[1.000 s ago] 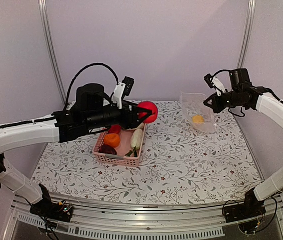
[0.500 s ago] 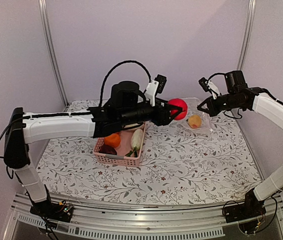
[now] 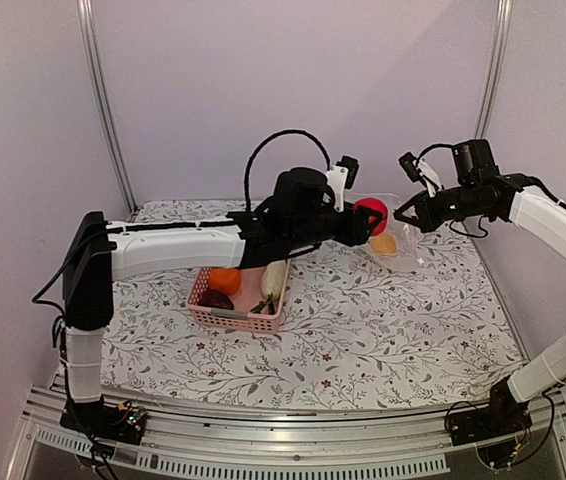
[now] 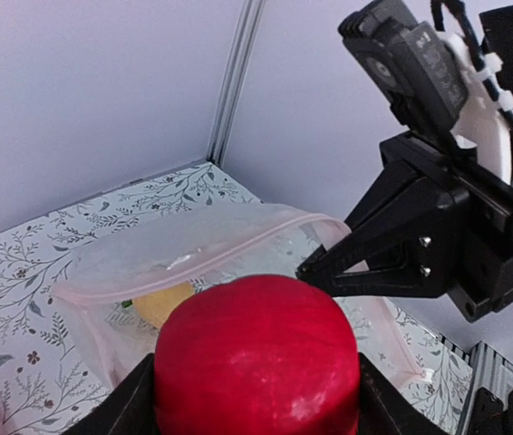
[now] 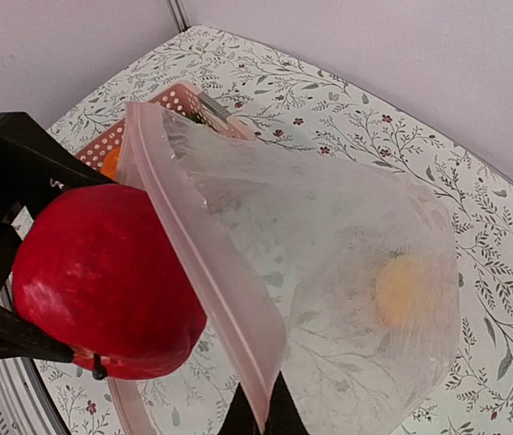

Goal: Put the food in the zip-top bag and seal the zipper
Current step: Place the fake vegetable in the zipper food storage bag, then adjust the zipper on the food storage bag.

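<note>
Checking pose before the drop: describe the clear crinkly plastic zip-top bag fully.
Clear, crinkly plastic zip-top bag, pale pink zipper strip along its mouth. The shut right gripper pinches that strip, holding the mouth open. A yellow toy lemon lies inside. The red toy fruit in the left gripper sits just outside the mouth.

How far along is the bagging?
Done: yellow lemon in the zip-top bag. In hand: left end effector holds a red fruit at the mouth, which the right end effector pinches open. Left: orange, maroon piece, white radish in the basket, then sealing the zipper.
</note>
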`<state>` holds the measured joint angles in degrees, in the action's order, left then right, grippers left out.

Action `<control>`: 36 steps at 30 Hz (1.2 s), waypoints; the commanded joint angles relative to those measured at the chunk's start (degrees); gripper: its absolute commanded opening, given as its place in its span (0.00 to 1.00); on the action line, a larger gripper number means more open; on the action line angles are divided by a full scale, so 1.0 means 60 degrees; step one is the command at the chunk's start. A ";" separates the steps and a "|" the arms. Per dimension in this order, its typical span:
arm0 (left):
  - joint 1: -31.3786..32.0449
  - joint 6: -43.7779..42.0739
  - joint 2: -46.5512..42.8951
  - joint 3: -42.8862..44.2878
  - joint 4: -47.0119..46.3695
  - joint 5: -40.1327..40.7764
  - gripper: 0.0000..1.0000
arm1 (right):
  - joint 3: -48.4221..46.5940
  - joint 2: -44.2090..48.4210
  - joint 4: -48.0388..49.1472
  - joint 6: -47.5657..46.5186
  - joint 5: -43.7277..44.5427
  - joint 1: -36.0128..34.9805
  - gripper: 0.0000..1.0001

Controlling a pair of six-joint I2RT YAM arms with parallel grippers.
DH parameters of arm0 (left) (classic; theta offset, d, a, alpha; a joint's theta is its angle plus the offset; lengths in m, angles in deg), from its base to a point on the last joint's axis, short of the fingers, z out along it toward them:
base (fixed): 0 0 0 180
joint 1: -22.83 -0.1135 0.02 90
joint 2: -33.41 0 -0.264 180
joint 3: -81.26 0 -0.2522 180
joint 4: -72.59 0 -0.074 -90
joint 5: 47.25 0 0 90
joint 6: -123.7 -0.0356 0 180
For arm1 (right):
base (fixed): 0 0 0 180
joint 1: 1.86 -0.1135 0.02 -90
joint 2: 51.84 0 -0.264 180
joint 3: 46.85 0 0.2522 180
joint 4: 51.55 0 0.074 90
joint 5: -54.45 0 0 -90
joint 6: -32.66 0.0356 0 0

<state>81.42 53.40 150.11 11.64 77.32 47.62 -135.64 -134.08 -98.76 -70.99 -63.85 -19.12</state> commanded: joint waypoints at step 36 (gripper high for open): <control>-0.0017 -0.0376 -0.4909 -0.5644 0.3023 0.4119 1.00 | -0.2693 -0.0819 -0.0056 0.0558 0.2088 0.2319 0.00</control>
<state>83.99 46.56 124.25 -15.64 85.82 68.49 -148.23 -137.69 -99.88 -68.48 -55.08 -7.68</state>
